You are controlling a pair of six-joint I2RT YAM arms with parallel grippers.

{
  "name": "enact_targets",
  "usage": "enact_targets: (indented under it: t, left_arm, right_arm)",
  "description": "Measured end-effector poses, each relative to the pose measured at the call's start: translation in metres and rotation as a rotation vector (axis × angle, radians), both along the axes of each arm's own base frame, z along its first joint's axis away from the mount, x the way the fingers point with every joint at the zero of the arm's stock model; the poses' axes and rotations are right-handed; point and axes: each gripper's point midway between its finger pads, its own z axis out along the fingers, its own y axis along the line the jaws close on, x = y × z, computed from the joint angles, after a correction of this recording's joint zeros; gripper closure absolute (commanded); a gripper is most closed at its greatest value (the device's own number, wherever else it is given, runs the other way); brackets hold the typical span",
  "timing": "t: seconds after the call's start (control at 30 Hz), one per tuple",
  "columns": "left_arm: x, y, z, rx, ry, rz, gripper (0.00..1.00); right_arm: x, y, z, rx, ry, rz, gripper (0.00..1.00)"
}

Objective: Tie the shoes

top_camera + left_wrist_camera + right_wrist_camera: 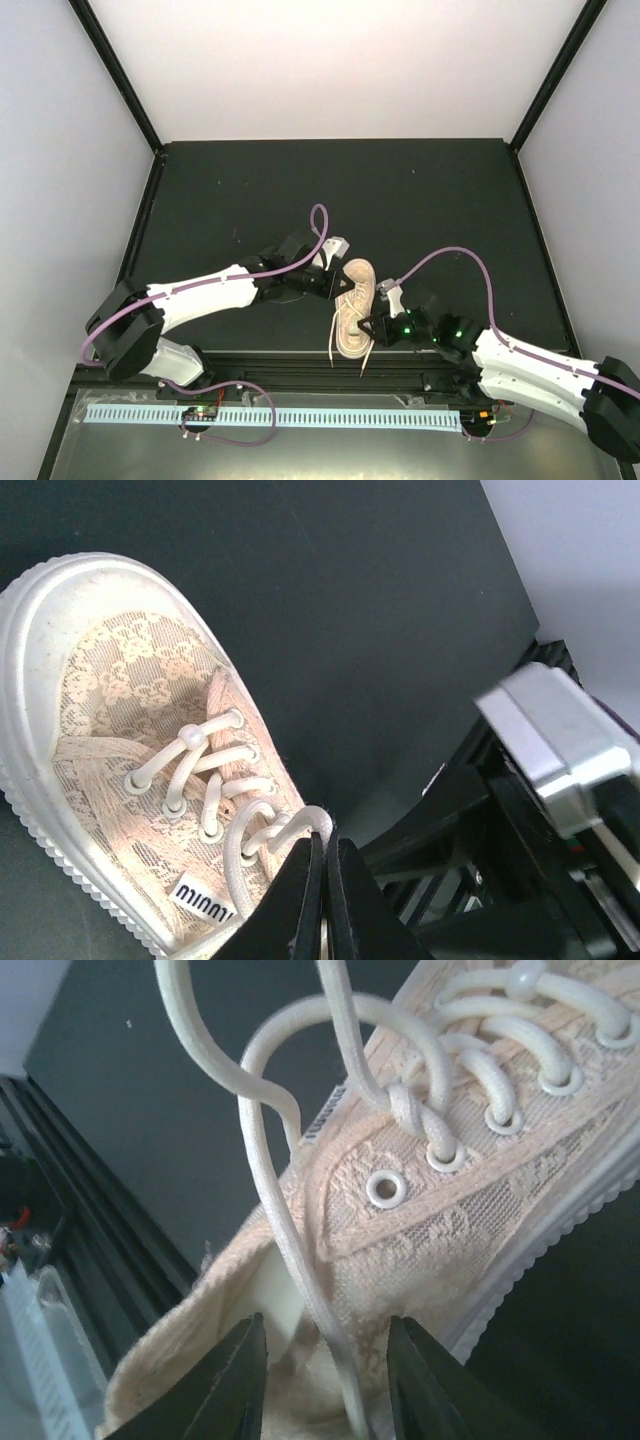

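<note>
The pale beige-pink lace sneaker [353, 300] lies on the black table, toe away from the arms, heel near the front edge. My left gripper [336, 283] is at the shoe's left side. In the left wrist view it [325, 845] is shut on a bend of cream-white lace [296, 825] just past the top eyelets of the shoe [120, 700]. My right gripper [369, 327] is at the heel's right side. In the right wrist view it [325, 1385] is open over the shoe's collar [440, 1210], with one lace strand [275, 1210] running between its fingers, not pinched.
Two loose lace ends [333, 352] trail over the table's front edge onto the black rail [300, 368]. The right arm's wrist [560, 740] is close beside the left gripper. A white slotted strip [270, 415] lies in front of the bases.
</note>
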Motion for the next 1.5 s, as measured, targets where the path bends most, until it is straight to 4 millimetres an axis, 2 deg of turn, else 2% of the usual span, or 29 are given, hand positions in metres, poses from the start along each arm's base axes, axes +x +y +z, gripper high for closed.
enact_targets:
  t: [0.07,0.2,0.27,0.37,0.5,0.6,0.77,0.93,1.3,1.5]
  left_arm:
    - [0.0,0.0,0.001,-0.001,-0.004,0.002,0.98]
    - [0.001,0.001,0.004,-0.005,-0.011,0.006,0.98]
    - [0.001,0.002,0.004,-0.006,-0.012,0.007,0.98]
    - [0.0,0.003,0.005,-0.007,-0.014,0.009,0.98]
    - [0.0,0.004,0.005,-0.007,-0.016,0.011,0.98]
    - [0.0,0.004,0.005,-0.007,-0.016,0.011,0.98]
    - [0.0,0.004,0.005,-0.007,-0.015,0.011,0.98]
    - [0.0,0.004,0.005,-0.007,-0.016,0.011,0.98]
    - [0.0,0.004,0.005,-0.007,-0.016,0.011,0.98]
    - [0.0,0.004,0.005,-0.007,-0.015,0.011,0.98]
  right_arm:
    - [0.001,-0.001,0.005,0.013,-0.015,-0.008,0.45]
    - [0.006,-0.006,0.018,0.055,-0.062,-0.042,0.42]
    - [0.007,-0.011,0.015,0.066,-0.061,-0.062,0.42]
    - [0.007,-0.022,-0.002,0.066,-0.027,-0.093,0.42]
    - [0.004,-0.028,-0.014,0.08,0.016,-0.102,0.49]
    - [0.003,-0.025,-0.01,0.11,0.018,-0.086,0.6]
    - [0.002,-0.021,-0.004,0.143,0.017,-0.07,0.69]
    - [0.001,-0.019,-0.003,0.153,0.013,-0.061,0.74]
    - [-0.001,-0.016,-0.001,0.161,0.01,-0.035,0.74]
    - [-0.002,-0.014,-0.004,0.158,0.017,-0.017,0.87]
